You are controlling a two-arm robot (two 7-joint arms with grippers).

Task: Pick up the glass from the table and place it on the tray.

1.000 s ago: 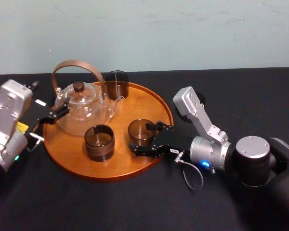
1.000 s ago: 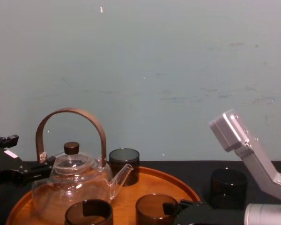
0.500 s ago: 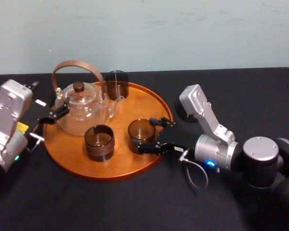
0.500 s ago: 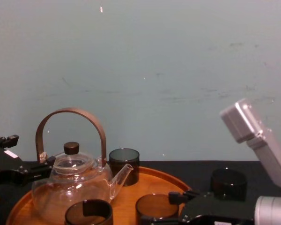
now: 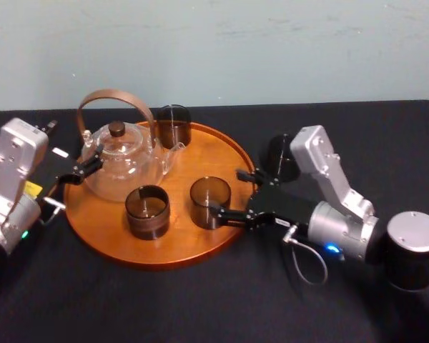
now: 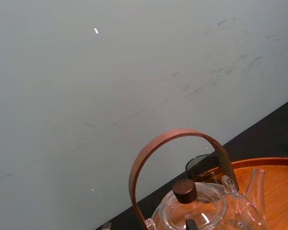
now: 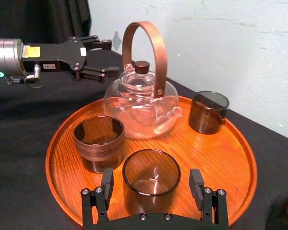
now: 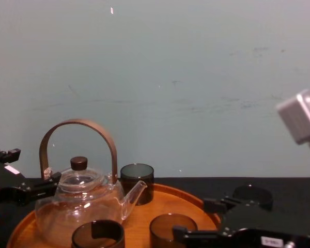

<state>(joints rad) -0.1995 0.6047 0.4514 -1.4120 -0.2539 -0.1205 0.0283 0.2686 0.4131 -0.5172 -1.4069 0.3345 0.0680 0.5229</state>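
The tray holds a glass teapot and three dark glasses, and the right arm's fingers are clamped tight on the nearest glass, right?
Not clamped: the right wrist view shows the fingers of the right gripper open, one on each side of the nearest glass with a gap. The tray does hold the teapot and three glasses. The left gripper sits beside the teapot.

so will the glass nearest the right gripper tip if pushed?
Probably not: glass is squat, wide-mouthed, upright on the flat tray. Smooth wall looks slick and thin, so it likely slides, and chips if knocked.
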